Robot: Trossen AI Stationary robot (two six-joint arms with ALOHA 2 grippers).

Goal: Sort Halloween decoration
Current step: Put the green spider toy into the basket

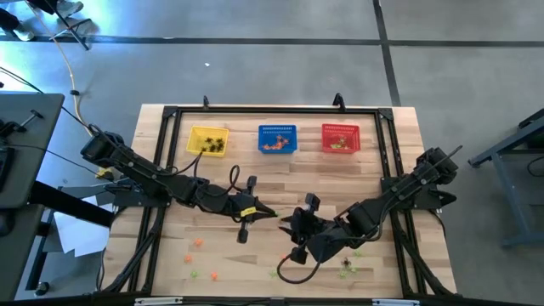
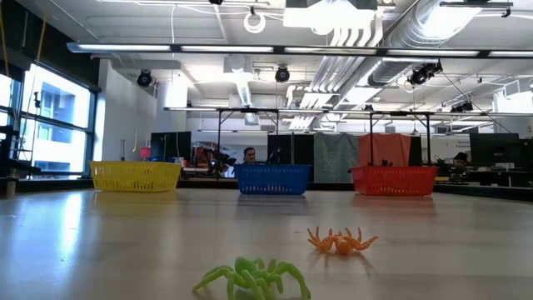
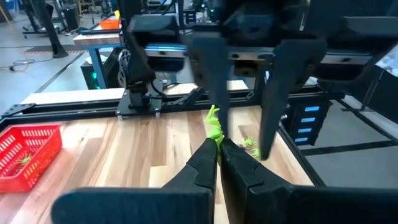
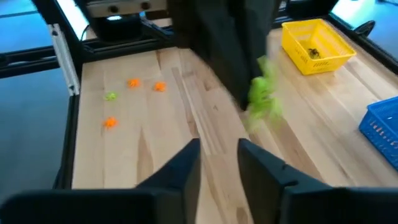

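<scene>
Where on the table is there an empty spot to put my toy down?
The widest bare wood is the strip between the yellow basket, blue basket and red basket and the two arms. It is crowded nearer the front, where the left gripper holds a green spider by the right gripper, with trinkets scattered at both front corners.

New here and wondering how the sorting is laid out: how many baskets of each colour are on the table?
yellow basket: 1
blue basket: 1
red basket: 1
Total: 3
</scene>
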